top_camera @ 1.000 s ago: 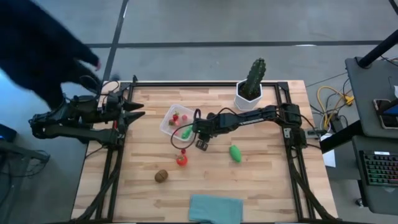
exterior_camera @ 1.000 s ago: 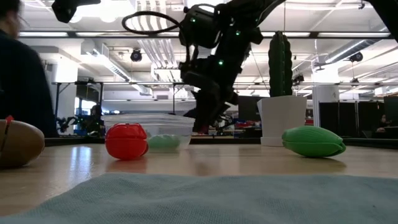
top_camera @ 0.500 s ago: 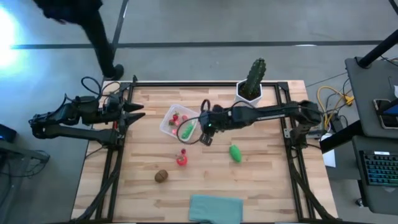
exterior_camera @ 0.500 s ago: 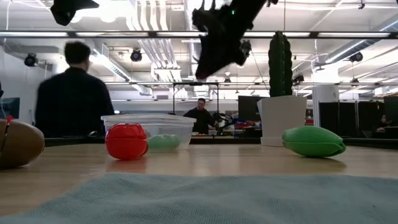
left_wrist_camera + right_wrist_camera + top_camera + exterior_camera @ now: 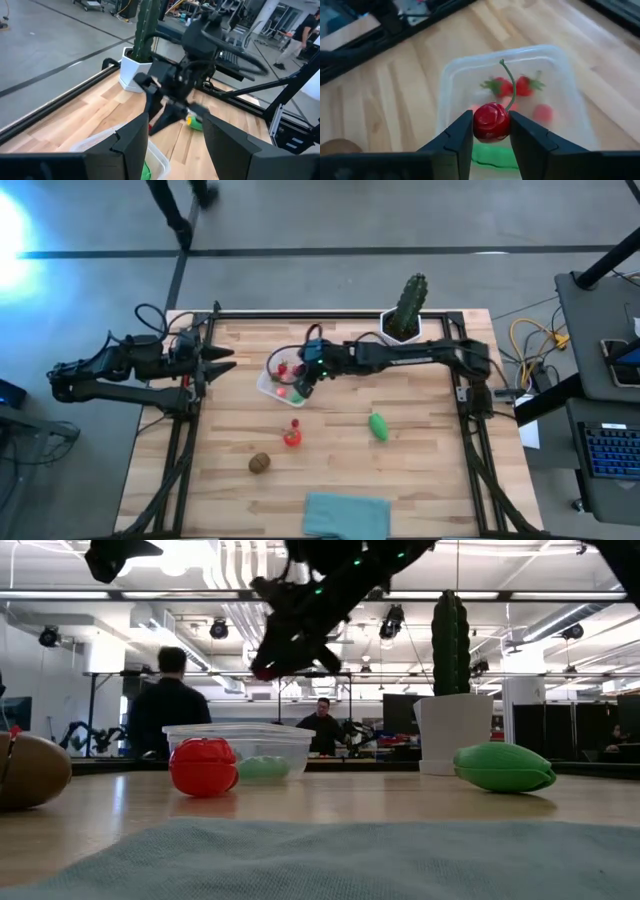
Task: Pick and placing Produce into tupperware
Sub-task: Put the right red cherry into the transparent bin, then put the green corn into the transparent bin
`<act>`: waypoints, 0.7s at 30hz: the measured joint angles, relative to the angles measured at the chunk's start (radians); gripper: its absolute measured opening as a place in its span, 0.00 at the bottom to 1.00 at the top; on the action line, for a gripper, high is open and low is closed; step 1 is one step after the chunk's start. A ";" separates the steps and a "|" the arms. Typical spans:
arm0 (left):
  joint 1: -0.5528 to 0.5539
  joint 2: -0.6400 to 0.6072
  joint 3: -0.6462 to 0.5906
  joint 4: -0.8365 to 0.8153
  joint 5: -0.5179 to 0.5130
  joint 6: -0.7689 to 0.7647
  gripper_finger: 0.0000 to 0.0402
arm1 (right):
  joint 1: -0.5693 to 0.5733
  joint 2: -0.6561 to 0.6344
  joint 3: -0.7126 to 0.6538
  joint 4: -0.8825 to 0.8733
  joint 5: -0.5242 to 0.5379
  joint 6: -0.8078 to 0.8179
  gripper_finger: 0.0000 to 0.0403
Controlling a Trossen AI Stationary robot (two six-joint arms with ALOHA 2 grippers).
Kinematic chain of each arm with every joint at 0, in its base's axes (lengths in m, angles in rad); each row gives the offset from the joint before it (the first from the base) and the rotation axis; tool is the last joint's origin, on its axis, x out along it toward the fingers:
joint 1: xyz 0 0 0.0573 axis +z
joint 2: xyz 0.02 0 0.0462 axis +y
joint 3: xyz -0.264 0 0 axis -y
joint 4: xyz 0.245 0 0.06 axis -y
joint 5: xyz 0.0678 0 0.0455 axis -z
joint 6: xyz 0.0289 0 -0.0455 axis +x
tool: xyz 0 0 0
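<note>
Tupperware (image 5: 283,373) sits on the desk (image 5: 420,470) left of centre, already holding a green oblong piece (image 5: 492,156) and small red pieces (image 5: 512,86). The right end effector (image 5: 490,131) has swung from beside the container to directly above it, fingers clamped on a red cherry (image 5: 491,121) with a curved green stem. Half a second ago it was off to the container's right; the carry therefore appears nearly complete, and release looks to be the next step. Remaining on the desk: a red piece (image 5: 291,437), a brown kiwi (image 5: 260,463) and a second green piece (image 5: 378,426). The left end effector (image 5: 222,358) waits at the left edge, fingers slightly apart, empty.
</note>
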 joint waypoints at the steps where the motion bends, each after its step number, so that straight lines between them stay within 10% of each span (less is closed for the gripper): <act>1: 0.000 0.002 0.000 0.000 0.000 -0.011 0.43 | -0.003 0.029 0.030 -0.007 -0.015 -0.010 0.29; 12: 0.000 0.004 0.000 -0.005 0.001 -0.039 0.43 | -0.005 0.228 0.324 -0.314 -0.067 -0.082 0.49; 21: 0.000 0.004 -0.001 -0.006 0.001 -0.039 0.43 | 0.036 0.154 0.337 -0.633 0.009 -0.207 0.60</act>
